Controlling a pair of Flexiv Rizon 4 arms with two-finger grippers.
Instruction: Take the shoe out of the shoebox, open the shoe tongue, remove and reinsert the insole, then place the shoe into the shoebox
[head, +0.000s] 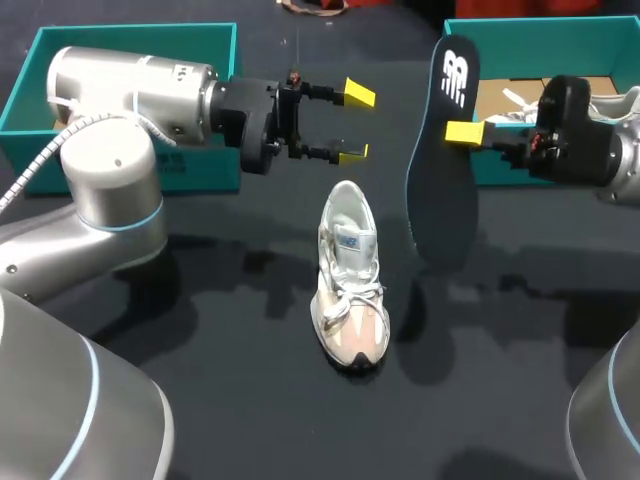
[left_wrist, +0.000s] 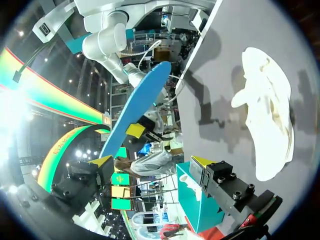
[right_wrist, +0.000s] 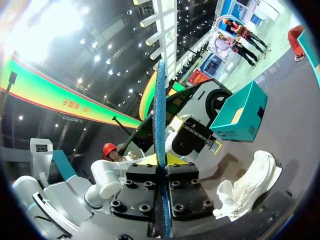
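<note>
Your right gripper is clamped on the insole near its middle, so it hangs almost upright, its lower end just right of the shoe. The shoe lies on the table between your arms, toe toward you, opening at the far end, so the insole likely needs to tip down along that line. Your left gripper, fingers apart and empty, hovers beyond the heel, well placed to steady it.
</note>
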